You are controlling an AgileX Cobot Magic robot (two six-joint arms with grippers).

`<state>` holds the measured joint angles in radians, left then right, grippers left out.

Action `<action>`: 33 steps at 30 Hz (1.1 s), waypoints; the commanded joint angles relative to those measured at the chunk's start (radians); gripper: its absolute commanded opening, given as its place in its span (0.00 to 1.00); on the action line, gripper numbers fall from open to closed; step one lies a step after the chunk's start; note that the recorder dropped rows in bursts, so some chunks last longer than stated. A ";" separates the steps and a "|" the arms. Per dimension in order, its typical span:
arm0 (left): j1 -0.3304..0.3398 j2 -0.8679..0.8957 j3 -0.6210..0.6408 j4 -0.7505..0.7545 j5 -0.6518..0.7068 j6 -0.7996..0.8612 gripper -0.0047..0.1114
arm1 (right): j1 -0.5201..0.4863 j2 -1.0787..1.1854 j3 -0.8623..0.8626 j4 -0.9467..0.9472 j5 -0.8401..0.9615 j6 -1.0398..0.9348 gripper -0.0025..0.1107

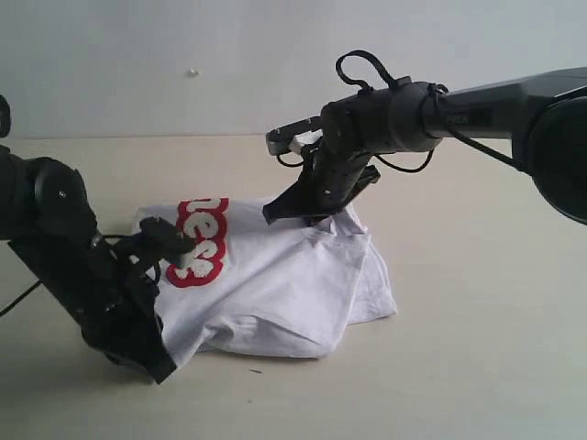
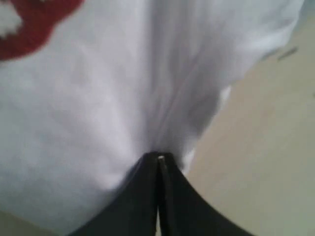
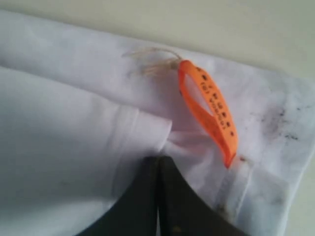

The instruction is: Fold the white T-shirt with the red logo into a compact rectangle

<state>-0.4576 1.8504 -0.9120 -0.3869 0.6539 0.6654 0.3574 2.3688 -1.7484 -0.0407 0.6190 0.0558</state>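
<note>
1. The white T-shirt (image 1: 275, 293) is mid-frame in the exterior view, on the bench (image 1: 477, 367). It's bunched and rumpled, not flat, with the lower edge curling under in soft folds.
2. The red logo (image 1: 206, 243) faces up at the left-centre of the shirt. Only part of the strip shows, because its upper end runs over the shirt's folded far edge.
3. The orange neck tag (image 3: 211, 110) lies on the cloth by the collar seam in the right wrist view, with pale thread (image 3: 152, 61) knotted at one end. There are dark specks (image 3: 280, 118) on the fabric near it.
4. The left hand (image 2: 158, 160) has its fingers together, clamped on a pinch of the shirt, and wrinkles fan out from the tips. In the exterior view it's at lower left, at the shirt's lower-left corner.
5. The right hand (image 3: 158, 160) also has its fingers together, clamped on fabric at a stitched seam just beside the tag. In the exterior view it's at upper centre, at the shirt's top edge.
6. Behind the beige bench is a pale wall (image 1: 138, 55).
</note>
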 commanded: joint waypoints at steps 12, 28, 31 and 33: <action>0.019 -0.236 -0.056 -0.143 -0.108 0.319 0.04 | -0.108 -0.033 -0.003 0.065 -0.068 -0.056 0.02; 0.268 0.229 -0.110 -0.204 -0.356 0.068 0.04 | -0.131 -0.059 -0.003 0.160 -0.076 -0.143 0.02; 0.274 0.227 -0.110 -0.204 -0.349 0.069 0.04 | -0.124 -0.065 -0.003 0.217 -0.078 -0.211 0.02; 0.251 0.227 -0.110 -0.204 -0.344 0.087 0.04 | -0.124 -0.072 -0.003 0.260 -0.076 -0.216 0.02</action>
<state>-0.1970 2.0319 -1.0450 -0.6325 0.2804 0.7431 0.2312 2.3132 -1.7484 0.1825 0.5521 -0.1393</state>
